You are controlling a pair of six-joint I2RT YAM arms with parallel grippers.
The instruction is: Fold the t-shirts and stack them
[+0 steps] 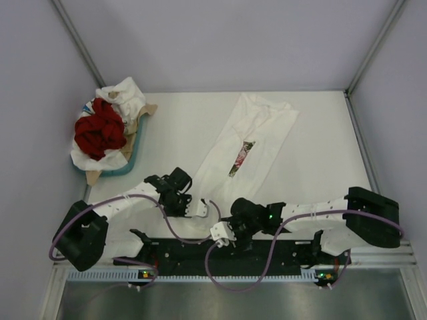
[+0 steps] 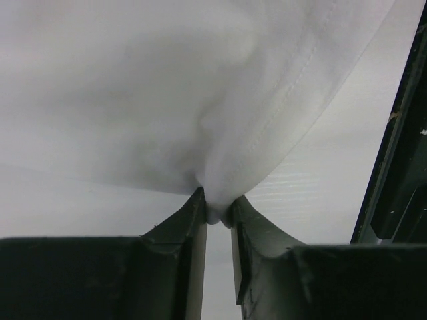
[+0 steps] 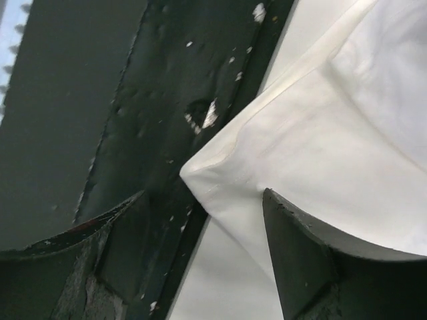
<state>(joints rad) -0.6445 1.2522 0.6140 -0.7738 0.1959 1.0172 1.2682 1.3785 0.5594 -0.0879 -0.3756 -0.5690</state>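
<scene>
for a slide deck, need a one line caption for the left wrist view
Left tool pinching a bunched fold of the white t-shirt close to its stitched hem.

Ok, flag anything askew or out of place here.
The white floral-print t-shirt lies diagonally across the table, not square. Crumpled red and white shirts spill over the rim of the teal-rimmed tray at left.

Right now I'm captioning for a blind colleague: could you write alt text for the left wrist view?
The left gripper pinches a bunched fold of a white t-shirt near its stitched hem, the cloth fanning up across the frame. Pale table shows beneath, with a dark rail at the right edge.
</scene>
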